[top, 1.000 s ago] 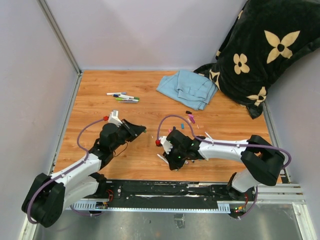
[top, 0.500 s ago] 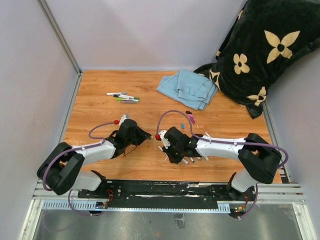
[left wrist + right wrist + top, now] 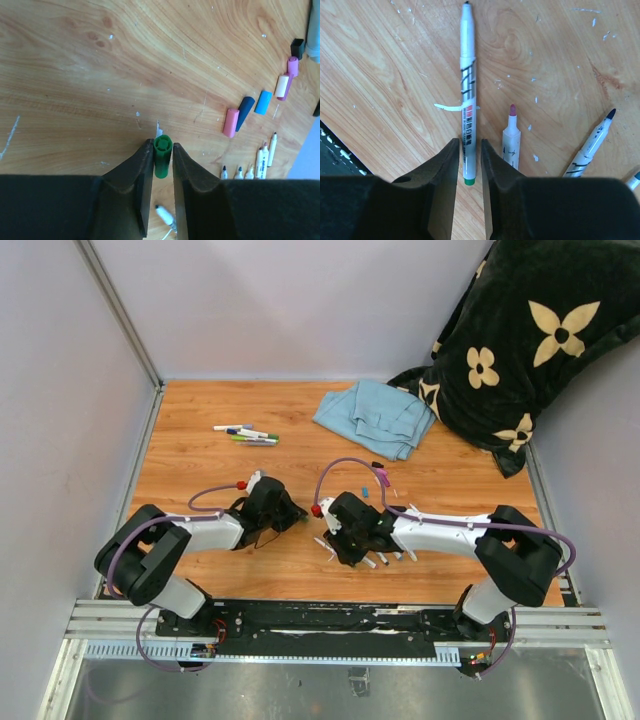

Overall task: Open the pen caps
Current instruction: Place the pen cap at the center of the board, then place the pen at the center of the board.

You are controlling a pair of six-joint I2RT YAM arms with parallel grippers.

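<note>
Low in the left wrist view, the left gripper point(image 3: 162, 145) has a green cap point(image 3: 163, 156) between narrowly parted jaws; whether they pinch it cannot be told. The right gripper point(image 3: 469, 142) stands slightly open, loose around a white marker point(image 3: 467, 90) that seems to lie on the table point(image 3: 560, 60). The step is likely setting both down: widen the jaws fully, then lift straight up so nothing rolls. More markers point(image 3: 246, 434) wait at the top view's upper left.

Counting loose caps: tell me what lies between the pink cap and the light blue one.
A dark blue cap, between the pink cap and the light blue cap, in the left wrist view.
</note>
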